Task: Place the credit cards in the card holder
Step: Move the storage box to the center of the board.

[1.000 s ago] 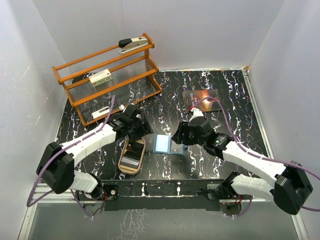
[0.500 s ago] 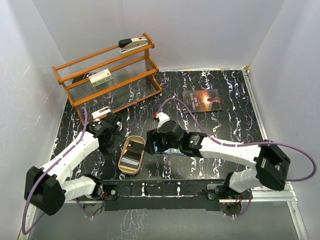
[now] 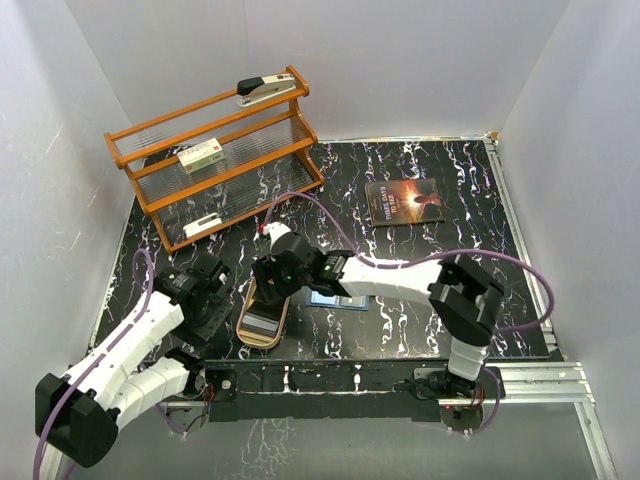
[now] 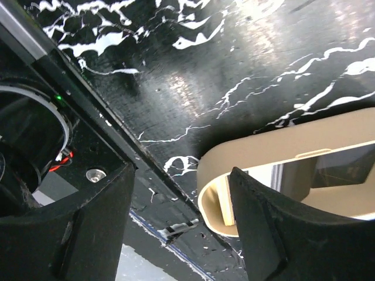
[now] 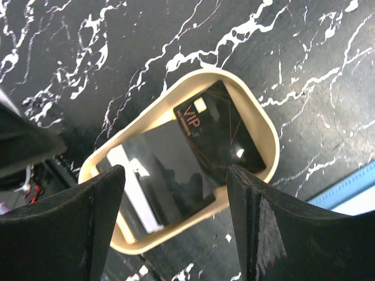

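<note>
A tan oblong tray [image 5: 258, 126] holds the credit cards: a dark one marked VIP [image 5: 220, 126] lies at the far end, with a plain dark one between it and a whitish one [image 5: 132, 175]. My right gripper [image 5: 176, 225] hangs open just above the tray, with nothing between its fingers. From above, the right gripper [image 3: 270, 285] is over the tray's [image 3: 244, 325] far end. The blue card holder [image 3: 335, 298] lies right of the tray, partly hidden by the right arm; only its edge [image 5: 351, 187] shows in the right wrist view. My left gripper [image 3: 210, 303] is open and empty, left of the tray [image 4: 246, 158].
An orange wooden rack [image 3: 215, 150] stands at the back left, carrying a stapler [image 3: 268, 88] and a white-green box [image 3: 202, 155]. A dark book [image 3: 404, 201] lies at the back right. White walls close in three sides. The arms' base rail [image 4: 88, 111] runs along the near edge.
The right arm swung left from the card holder to above the tray, its jaws widening. The left arm drew back from the tray toward the near left.
</note>
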`<action>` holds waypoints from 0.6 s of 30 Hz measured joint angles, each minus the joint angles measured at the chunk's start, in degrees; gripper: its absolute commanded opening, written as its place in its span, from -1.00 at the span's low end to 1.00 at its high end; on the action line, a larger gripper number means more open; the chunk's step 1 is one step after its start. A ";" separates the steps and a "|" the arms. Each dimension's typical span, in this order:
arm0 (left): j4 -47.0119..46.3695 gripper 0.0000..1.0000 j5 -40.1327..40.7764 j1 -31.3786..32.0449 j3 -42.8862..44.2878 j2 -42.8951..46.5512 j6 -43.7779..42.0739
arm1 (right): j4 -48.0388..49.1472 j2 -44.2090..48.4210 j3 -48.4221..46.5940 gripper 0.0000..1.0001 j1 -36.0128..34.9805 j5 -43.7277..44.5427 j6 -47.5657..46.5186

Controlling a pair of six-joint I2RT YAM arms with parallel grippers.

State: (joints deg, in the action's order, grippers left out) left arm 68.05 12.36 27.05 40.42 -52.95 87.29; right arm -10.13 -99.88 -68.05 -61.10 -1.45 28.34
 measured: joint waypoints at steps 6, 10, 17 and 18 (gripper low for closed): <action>-1.16 0.26 -3.89 0.00 -3.65 0.76 2.03 | -2.56 -7.32 -5.81 0.25 -0.02 2.54 -2.25; -2.10 0.26 -6.23 0.00 -5.62 0.57 2.45 | -4.20 -10.34 -8.17 0.23 -0.02 4.79 -2.75; -5.31 0.26 -8.76 -0.07 -6.80 0.50 2.40 | -6.34 -12.61 -9.42 0.14 0.15 9.90 -1.60; -5.88 0.26 -9.31 -0.07 -7.19 0.35 2.36 | -6.47 -12.68 -9.42 0.13 0.31 10.49 -1.18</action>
State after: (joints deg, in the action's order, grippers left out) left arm 62.17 3.05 26.98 33.23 -52.60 89.65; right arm -16.60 -112.55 -77.47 -60.80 9.04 27.16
